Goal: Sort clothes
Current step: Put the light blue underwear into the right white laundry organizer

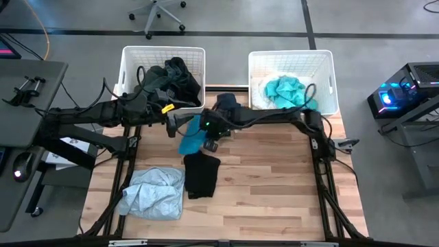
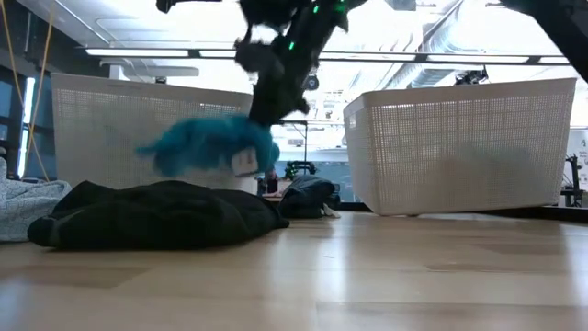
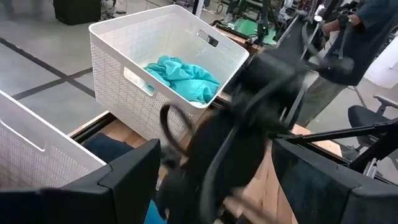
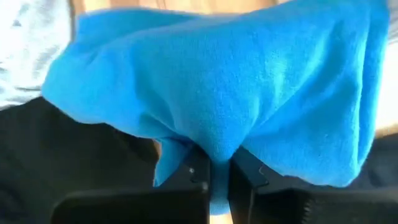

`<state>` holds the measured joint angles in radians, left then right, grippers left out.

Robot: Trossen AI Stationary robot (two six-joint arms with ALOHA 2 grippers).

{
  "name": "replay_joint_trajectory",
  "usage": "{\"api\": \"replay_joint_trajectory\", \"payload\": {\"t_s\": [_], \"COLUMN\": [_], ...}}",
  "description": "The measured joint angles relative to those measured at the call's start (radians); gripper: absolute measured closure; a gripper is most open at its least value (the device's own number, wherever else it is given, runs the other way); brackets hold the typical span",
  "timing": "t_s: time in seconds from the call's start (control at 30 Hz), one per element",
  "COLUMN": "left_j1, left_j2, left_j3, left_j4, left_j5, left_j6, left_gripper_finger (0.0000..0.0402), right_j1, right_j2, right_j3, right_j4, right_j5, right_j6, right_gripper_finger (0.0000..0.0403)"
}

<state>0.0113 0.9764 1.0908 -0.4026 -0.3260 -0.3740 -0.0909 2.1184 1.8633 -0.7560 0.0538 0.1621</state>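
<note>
My right gripper [image 1: 204,132] is shut on a bright blue garment [image 1: 191,142] above the middle of the table; in the low view the garment [image 2: 209,145] hangs above a black garment [image 2: 156,213] that lies flat on the table. My left gripper [image 1: 173,125] is open and empty just left of the right gripper, in front of the left basket. A pale blue garment [image 1: 153,193] lies at the near left. A navy garment [image 1: 227,103] lies between the baskets. My right gripper pinches a bunched fold of the bright blue garment [image 4: 217,146] between its two fingers, several layers gathered. The fingers come from above, slanting down. The garment hangs below them in a loose bundle [image 2: 220,147], lifted clear of the table and the black garment.
Two white lattice baskets stand at the far edge: the left one [image 1: 128,68] holds dark clothes [image 1: 173,79], the right one [image 1: 328,75] holds a teal garment [image 1: 285,89] on white cloth. A person stands beyond the table [image 3: 367,25]. Bare wood lies at the near right [image 1: 274,185].
</note>
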Motion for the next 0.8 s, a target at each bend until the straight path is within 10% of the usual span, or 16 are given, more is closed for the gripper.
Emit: {"api": "replay_joint_trajectory", "payload": {"t_s": [0.33,0.8], "left_j1": [0.002,0.002], "left_j2": [-0.011,-0.010], "left_j3": [0.003,0.002], "left_j4": [0.083,0.137], "left_j5": [-0.002,-0.041], "left_j6": [-0.017,-0.018], "left_gripper_finger": [0.0108,0.0108], "right_j1": [-0.002,-0.203], "right_j2": [-0.315,-0.739], "right_j3": [0.000,0.003], "right_j4": [-0.246,-0.709], "right_j5": [0.031,0.392], "right_j6": [-0.057,0.182], "right_gripper_finger": [0.0398,0.0398]}}
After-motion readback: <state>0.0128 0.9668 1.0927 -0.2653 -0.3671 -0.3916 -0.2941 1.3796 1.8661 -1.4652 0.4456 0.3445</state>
